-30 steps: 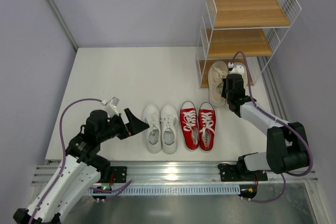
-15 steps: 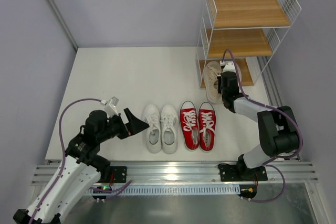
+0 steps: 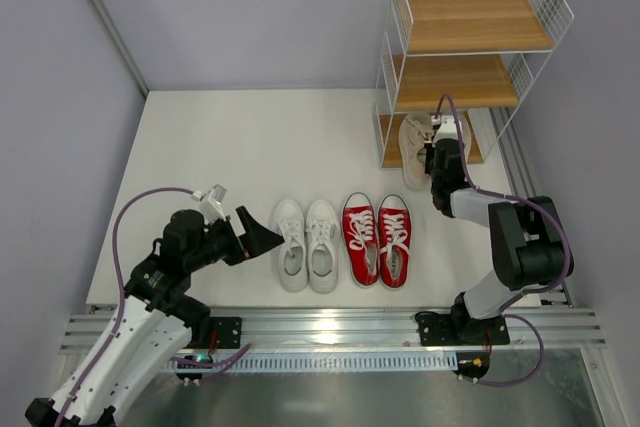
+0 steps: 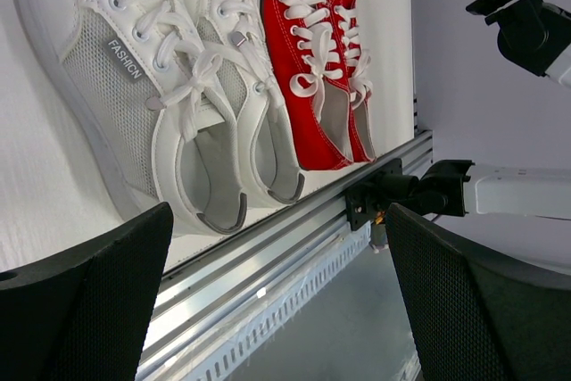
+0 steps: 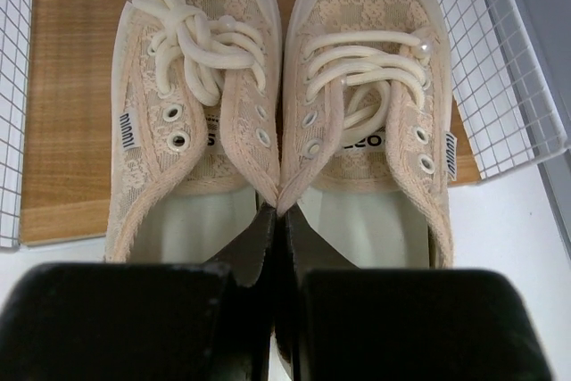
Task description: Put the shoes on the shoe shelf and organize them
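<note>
My right gripper [image 5: 279, 220] is shut on the touching inner walls of the beige pair [image 5: 366, 104], pinching both shoes together. Their toes lie on the bottom wooden board [image 5: 67, 104] of the shoe shelf [image 3: 470, 22]; their heels hang off its front edge. In the top view the beige pair [image 3: 415, 147] and the right gripper [image 3: 440, 152] sit at the shelf's foot. The white pair [image 3: 306, 243] and the red pair [image 3: 378, 237] stand side by side on the table. My left gripper [image 3: 262, 237] is open and empty just left of the white pair [image 4: 152, 86].
White wire mesh [image 5: 500, 69] walls the bottom board on both sides. The two upper boards of the shelf hold nothing. A metal rail [image 3: 330, 327] runs along the table's near edge. Grey walls close in on the left and right.
My right gripper has pushed the beige pair farther toward the shelf, so the toes now lie farther in on the bottom board. The left arm has not moved.
</note>
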`<move>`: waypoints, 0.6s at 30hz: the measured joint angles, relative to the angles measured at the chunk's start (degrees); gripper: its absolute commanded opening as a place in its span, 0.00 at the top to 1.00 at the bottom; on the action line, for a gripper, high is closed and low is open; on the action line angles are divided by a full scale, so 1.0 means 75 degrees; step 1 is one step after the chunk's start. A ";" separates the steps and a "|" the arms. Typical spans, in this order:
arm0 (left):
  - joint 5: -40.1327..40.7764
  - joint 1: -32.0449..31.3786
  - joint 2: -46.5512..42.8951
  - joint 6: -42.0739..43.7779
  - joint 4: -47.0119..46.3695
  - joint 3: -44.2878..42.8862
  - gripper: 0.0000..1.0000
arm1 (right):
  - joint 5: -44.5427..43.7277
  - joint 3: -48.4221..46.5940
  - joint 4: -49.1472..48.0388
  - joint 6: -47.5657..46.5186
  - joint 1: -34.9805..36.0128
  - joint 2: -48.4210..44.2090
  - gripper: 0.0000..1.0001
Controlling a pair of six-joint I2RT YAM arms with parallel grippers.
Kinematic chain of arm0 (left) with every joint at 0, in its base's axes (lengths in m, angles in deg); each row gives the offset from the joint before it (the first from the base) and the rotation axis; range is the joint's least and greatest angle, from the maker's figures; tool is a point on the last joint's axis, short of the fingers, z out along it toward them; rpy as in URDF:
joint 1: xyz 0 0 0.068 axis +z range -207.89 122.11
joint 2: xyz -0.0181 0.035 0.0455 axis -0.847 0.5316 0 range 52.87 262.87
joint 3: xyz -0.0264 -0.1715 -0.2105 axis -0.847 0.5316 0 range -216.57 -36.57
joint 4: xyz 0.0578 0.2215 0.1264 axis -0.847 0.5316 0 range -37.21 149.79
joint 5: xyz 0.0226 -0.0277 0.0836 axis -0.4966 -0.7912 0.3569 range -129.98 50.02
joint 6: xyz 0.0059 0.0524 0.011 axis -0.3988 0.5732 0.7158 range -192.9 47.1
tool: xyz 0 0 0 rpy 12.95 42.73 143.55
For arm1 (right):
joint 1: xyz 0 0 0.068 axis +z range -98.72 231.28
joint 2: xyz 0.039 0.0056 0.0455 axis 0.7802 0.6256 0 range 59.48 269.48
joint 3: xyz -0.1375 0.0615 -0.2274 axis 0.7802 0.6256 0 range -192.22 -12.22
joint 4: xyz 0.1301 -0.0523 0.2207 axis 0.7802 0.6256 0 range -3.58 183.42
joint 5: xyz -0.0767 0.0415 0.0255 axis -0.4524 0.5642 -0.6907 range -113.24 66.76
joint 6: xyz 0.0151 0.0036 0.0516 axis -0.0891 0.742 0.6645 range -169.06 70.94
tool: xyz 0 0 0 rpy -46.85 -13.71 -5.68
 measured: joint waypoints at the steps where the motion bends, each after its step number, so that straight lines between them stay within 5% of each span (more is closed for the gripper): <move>1: 0.0000 0.0000 0.0006 0.0000 0.0006 0.0000 0.00 | 0.0067 -0.0067 0.0000 -0.0015 -0.0035 0.0029 0.96; 18: 0.0006 0.0000 0.0254 0.0029 0.0029 -0.0032 0.00 | 0.1381 -0.0498 -0.0530 -0.0152 -0.0309 0.0729 0.96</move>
